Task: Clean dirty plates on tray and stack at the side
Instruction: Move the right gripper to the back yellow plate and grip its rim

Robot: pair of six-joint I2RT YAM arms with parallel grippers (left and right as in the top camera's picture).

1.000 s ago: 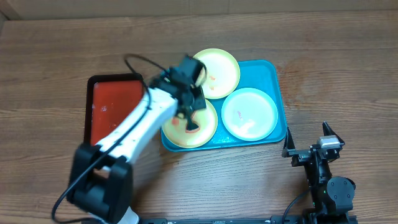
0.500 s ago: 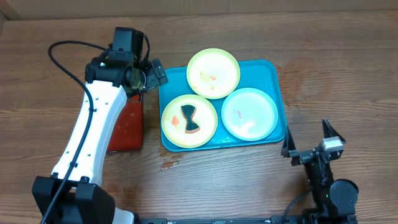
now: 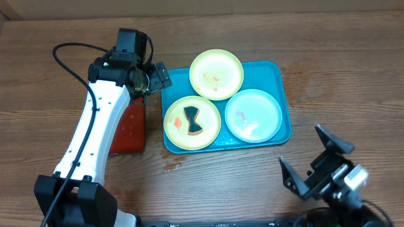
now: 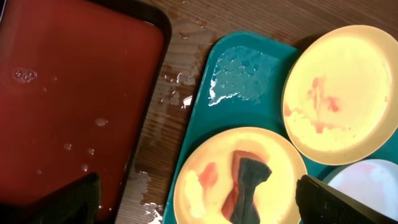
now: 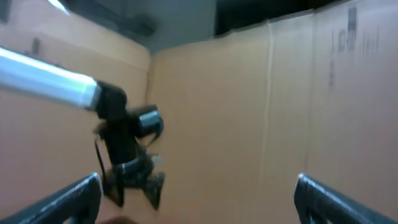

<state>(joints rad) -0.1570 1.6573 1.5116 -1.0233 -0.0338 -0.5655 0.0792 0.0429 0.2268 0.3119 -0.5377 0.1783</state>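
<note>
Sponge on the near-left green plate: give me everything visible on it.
The sponge is dark, almost black on top, with an orange-red layer showing at its near edge. It is pinched at the waist into a bow-tie shape. It lies flat, long axis running front to back, near the middle of the lime-green plate in the near-left part of the blue tray. It rests only on that plate, beside an orange smear. Nothing grips it.

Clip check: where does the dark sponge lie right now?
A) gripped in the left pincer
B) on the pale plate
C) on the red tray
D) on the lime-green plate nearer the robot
D: the dark sponge rests on the near lime-green plate, while the left pincer stands open, holding nothing.
</note>
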